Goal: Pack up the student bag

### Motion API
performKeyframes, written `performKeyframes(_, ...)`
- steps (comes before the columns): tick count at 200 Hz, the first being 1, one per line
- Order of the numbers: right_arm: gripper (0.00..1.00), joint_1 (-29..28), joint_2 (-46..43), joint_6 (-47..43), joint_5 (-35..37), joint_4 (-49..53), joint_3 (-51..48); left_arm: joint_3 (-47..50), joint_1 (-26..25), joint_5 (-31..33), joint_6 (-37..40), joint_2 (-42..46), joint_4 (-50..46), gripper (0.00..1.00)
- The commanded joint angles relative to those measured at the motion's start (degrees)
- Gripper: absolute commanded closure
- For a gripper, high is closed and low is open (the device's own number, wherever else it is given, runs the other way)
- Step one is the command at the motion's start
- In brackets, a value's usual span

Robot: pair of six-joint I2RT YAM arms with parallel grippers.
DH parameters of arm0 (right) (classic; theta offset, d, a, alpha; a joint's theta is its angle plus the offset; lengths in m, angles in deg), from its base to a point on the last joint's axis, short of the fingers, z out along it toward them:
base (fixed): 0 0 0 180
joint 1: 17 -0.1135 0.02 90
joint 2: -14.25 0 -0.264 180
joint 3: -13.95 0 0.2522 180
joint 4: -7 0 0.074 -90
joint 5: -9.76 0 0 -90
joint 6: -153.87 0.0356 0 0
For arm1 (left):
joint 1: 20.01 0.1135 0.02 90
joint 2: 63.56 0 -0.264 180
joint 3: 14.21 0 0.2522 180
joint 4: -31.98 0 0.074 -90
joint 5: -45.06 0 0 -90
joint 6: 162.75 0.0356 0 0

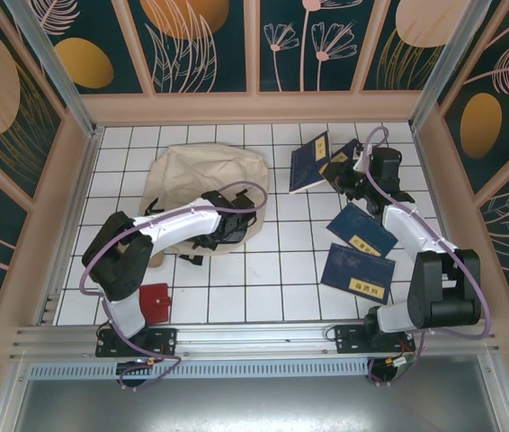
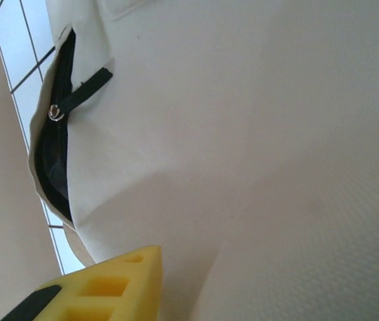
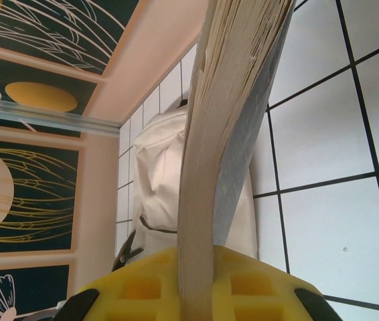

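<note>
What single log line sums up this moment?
left gripper: at student bag, jaws unclear | right gripper: shut on book | loose: three more books

Yellow labels [image 1: 369, 288] sit on the covers of the navy-blue books [image 1: 344, 263] scattered across the white tiled table [image 1: 263, 270], seen from the overhead camera. The labels appear to carry dark print, but it is too small to read. No other wording, brand or number can be read.
</note>
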Motion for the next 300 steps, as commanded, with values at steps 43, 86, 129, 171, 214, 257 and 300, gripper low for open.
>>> performKeyframes(43,1.00,-0.6,-0.6,0.0,-0.4,-3.3,2.0,-4.6,0.3,-4.1,5.7,2.7,8.9,0.96)
performKeyframes(86,1.00,-0.3,-1.9,-2.1,1.6,-0.8,2.2,-13.0,0.2,-11.6,9.9,-0.1,14.3,0.98)
performKeyframes(129,1.00,-0.1,-4.6,-4.8,2.6,2.8,1.9,-27.1,0.3,-7.9,9.2,-4.0,17.4,0.98)
performKeyframes(171,1.00,-0.8,-9.6,-5.7,-3.5,6.4,0.9,-35.8,0.3,3.7,7.5,-7.2,18.5,0.99)
performKeyframes(214,1.00,-2.8,-14.9,-7.1,-11.6,11.6,-0.8,-35.5,0.3,2.7,8.3,-6.2,26.0,0.99)
performKeyframes(257,1.00,-10.1,-16.4,-6.8,-9.6,15.5,-3.7,-34.8,0.2,3.2,9.1,-5.3,30.0,1.00)
performKeyframes(300,1.00,-13.7,-14.8,-1.7,-5.4,11.5,-6.1,-29.6,0.3,2.5,9.3,-1.8,36.0,1.00)
